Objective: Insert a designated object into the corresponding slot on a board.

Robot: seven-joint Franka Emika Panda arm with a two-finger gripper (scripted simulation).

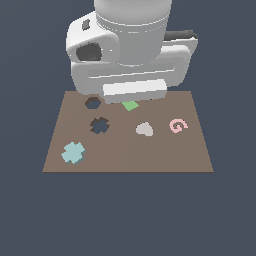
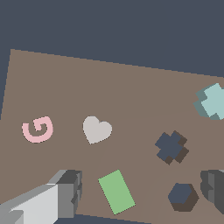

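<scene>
Teal cross (image 1: 73, 152) lies flat on the brown board (image 1: 125, 155), well away from the end effector (image 2: 135, 192) and untouched by it. We see it near the board's corner in the exterior view, and at the picture's edge in the wrist view, partly cut off.

Between the cross and the end effector sits the cross-shaped slot (image 1: 100, 125), dark and unfilled, closer to the end effector than the piece is. A hexagonal cut-out (image 1: 93, 103) lies nearer still, just beside one finger (image 2: 214, 188) in the wrist view.

We find the exterior view blocked by the arm's white body, which hides the fingers altogether and covers part of the green rectangle (image 1: 130, 105). Only the wrist view shows the two fingers, standing wide apart with nothing between them except the board; the green rectangle lies whole beneath that gap, closer to the pale grey finger (image 2: 61, 197) than to the dark one.

A grey-white heart (image 1: 144, 129) and a pink letter G (image 1: 177, 125) rest on the board's other half, apart from each other and from the end effector; both show clearly in both views. The wrist view also shows depth in the two cut-outs, with brown walls visible along their edges.
</scene>
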